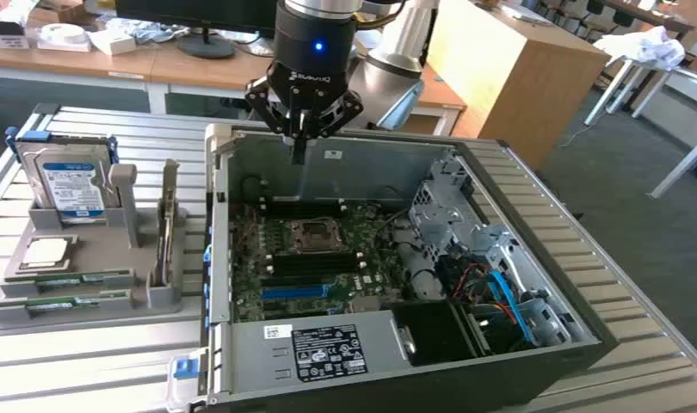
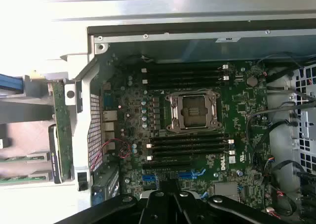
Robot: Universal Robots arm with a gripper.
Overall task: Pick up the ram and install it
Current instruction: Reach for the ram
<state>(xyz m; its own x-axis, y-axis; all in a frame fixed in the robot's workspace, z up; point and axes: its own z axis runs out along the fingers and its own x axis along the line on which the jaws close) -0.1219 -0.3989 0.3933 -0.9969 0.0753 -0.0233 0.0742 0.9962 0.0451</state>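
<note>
Green and standing on edge in the slots of a grey holder (image 1: 159,297) on the slatted metal table (image 1: 84,361), the ram (image 1: 70,277) and a second stick (image 1: 62,303) sit on the exterior view's left, apparently laid out for easy picking, well apart from the arm. Beside them an open computer case (image 1: 372,168) lies on its side, its motherboard (image 1: 251,251) facing up so the slots can be reached from above. Over the case's far wall hangs the gripper (image 1: 300,151), fingers pressed together and clamped on nothing. Wooden desks (image 1: 211,69) stand behind.

Wooden desks (image 1: 211,70) on grey floor (image 1: 636,215)
</note>
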